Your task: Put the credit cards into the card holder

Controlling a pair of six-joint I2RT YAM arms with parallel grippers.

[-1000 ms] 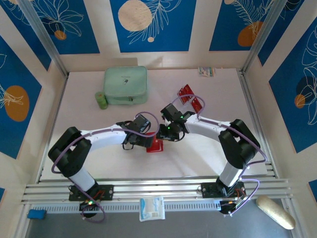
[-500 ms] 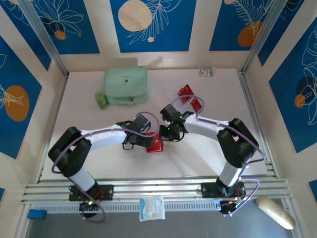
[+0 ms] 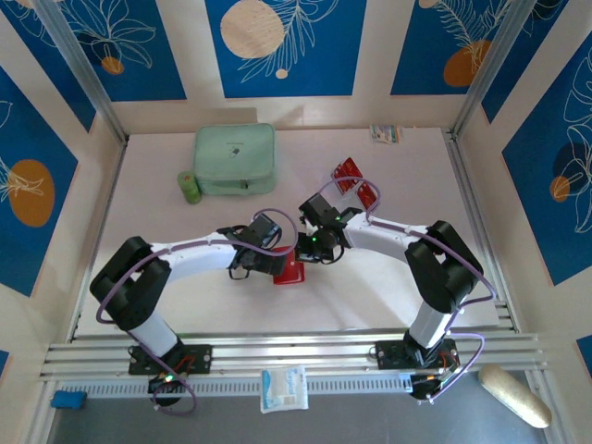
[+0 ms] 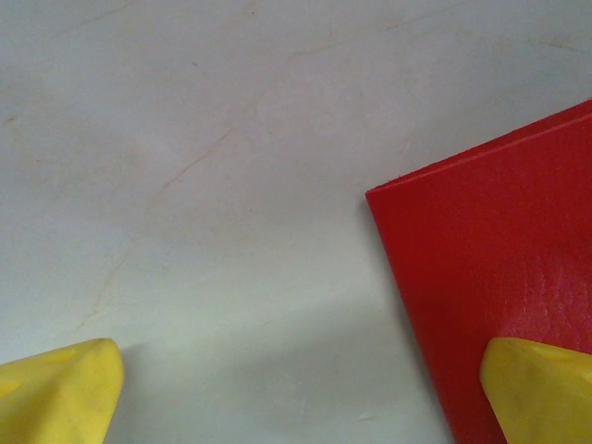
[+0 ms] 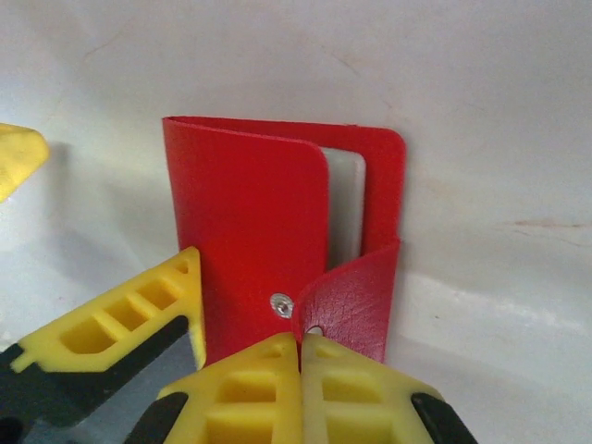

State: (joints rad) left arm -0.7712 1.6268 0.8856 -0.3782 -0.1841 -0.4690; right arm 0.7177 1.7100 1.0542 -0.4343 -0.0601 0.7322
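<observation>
Red card holder [image 3: 290,272] flat, tab lifted; red credit cards [image 3: 355,183] beyond.

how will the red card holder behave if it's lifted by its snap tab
Probably floppy: the card holder is thin, and its tab curls up toward the right tool. Likely light and flat, so sliding seems likelier than tipping.

No text, brand or number can be read. The flat red cards [image 3: 356,185] on the white worktop [image 3: 222,296] carry tiny pale marks, perhaps print, too small to make out.
</observation>
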